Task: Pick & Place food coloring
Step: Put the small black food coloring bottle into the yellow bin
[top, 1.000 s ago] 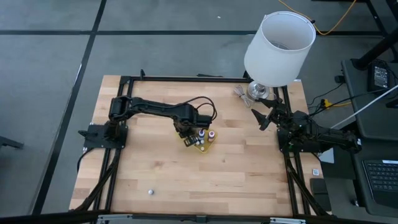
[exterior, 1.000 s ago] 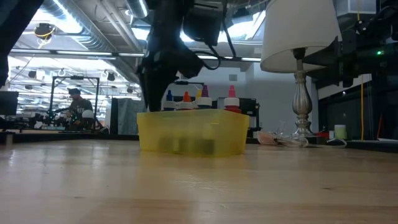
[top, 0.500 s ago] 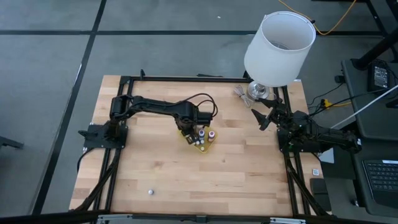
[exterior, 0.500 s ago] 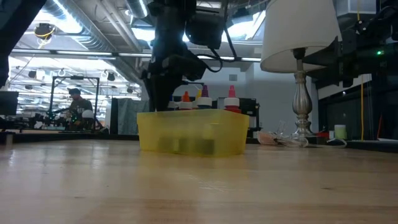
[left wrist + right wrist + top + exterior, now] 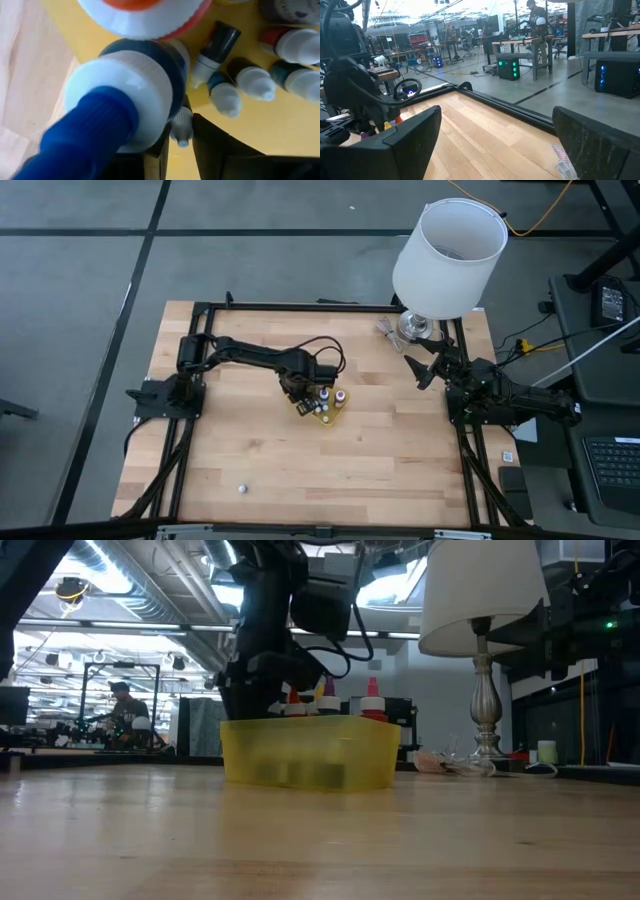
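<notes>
The yellow tray (image 5: 322, 412) sits mid-table and holds the food coloring. Larger bottles with red (image 5: 372, 700) and purple (image 5: 329, 692) caps stand upright in it. Several tiny dropper bottles (image 5: 250, 82) lie on its floor (image 5: 280, 130). My left gripper (image 5: 297, 393) points down into the tray's left corner, close beside a blue-capped bottle (image 5: 125, 100). It is shut on a tiny white-capped dropper bottle (image 5: 181, 125). My right gripper (image 5: 425, 366) waits open at the table's right edge, its fingers (image 5: 405, 135) spread wide. My left gripper pinches the tiny dropper bottle at its white cap end (image 5: 182, 131) between its two fingers (image 5: 215, 150). The fingers come from above and point down. The blue-capped bottle hides the rest of the tiny bottle. Whether it touches the tray floor cannot be told.
A table lamp with a white shade (image 5: 447, 258) stands at the far right corner, with its bundled pale cord by its foot. A small pale object (image 5: 241, 489) lies near the front left. Bare wood (image 5: 330, 470) stretches in front of the tray.
My left gripper has sunk straight down into the tray with the tiny bottle still between its fingers. In the low view it now covers the blue-capped bottle that showed beside it before. The tray has stayed where it was.
</notes>
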Motion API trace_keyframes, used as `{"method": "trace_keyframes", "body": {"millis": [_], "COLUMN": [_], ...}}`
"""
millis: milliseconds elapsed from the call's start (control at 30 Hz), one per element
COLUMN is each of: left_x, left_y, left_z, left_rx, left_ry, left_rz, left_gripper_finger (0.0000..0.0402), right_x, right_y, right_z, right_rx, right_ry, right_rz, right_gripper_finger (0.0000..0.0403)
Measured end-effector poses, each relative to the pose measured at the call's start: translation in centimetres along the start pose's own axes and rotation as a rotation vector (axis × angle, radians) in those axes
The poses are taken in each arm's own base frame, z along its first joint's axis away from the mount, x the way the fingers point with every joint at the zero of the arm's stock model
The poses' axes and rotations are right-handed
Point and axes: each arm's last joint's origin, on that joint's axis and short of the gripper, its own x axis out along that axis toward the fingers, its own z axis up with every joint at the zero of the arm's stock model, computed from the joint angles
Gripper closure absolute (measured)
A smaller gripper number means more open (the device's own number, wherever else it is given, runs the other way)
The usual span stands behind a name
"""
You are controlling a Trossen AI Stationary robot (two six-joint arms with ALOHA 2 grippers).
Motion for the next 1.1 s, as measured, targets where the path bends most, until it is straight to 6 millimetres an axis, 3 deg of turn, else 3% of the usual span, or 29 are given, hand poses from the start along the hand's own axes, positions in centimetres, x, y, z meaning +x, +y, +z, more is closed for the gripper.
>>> {"method": "trace_keyframes", "body": {"millis": [200, 533, 1100], "left_x": [0.0, -0.2, -2.7], "left_y": [-0.1, 0.0, 0.7], "left_z": [0.1, 0.0, -0.6], "left_rx": [0.000, -0.001, 0.028], "left_ry": [-0.009, -0.018, -0.076], "left_rz": [-0.014, -0.009, -0.048], "left_gripper_finger": [0.0326, 0.0274, 0.0184], "right_x": [0.0, 0.0, 0.0], "right_y": [0.0, 0.0, 0.0], "right_z": [0.0, 0.0, 0.0], "right_rx": [0.000, 0.000, 0.000], "right_ry": [0.000, 0.000, 0.000], "right_rz": [0.000, 0.000, 0.000], "right_gripper_finger": [0.0022, 0.0022, 0.0022]}}
